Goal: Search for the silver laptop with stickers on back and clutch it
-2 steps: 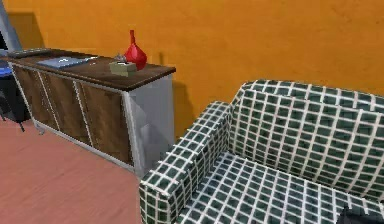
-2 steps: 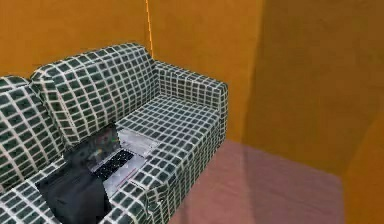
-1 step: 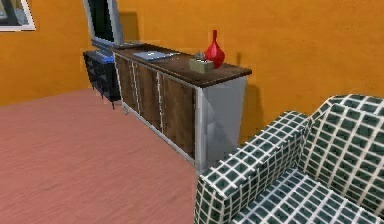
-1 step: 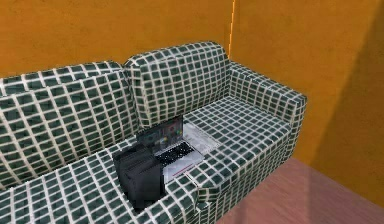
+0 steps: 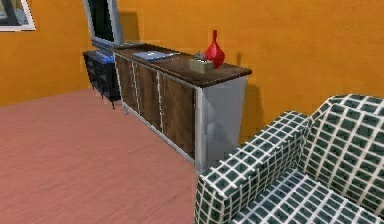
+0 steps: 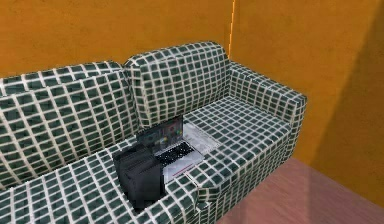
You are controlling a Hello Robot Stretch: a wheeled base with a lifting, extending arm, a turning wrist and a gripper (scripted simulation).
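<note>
An open laptop (image 6: pixel 180 150) with a silver base and a dark screen lies on the seat of a sofa (image 6: pixel 80 110) covered in a dark green and white check. A black boxy thing (image 6: pixel 140 177) stands on the seat right beside the laptop, toward the front edge. Whether the lid's back has stickers cannot be made out.
A long wooden sideboard (image 5: pixel 170 95) stands against the orange wall, with a red vase (image 5: pixel 215 48), a small box (image 5: pixel 201 66) and a flat pale thing (image 5: pixel 155 55) on top. Beyond it are a dark screen (image 5: pixel 103 22) and a low dark stand (image 5: pixel 100 72). Pinkish floor (image 5: pixel 80 150) lies ahead; the sofa's arm (image 5: pixel 300 170) is near.
</note>
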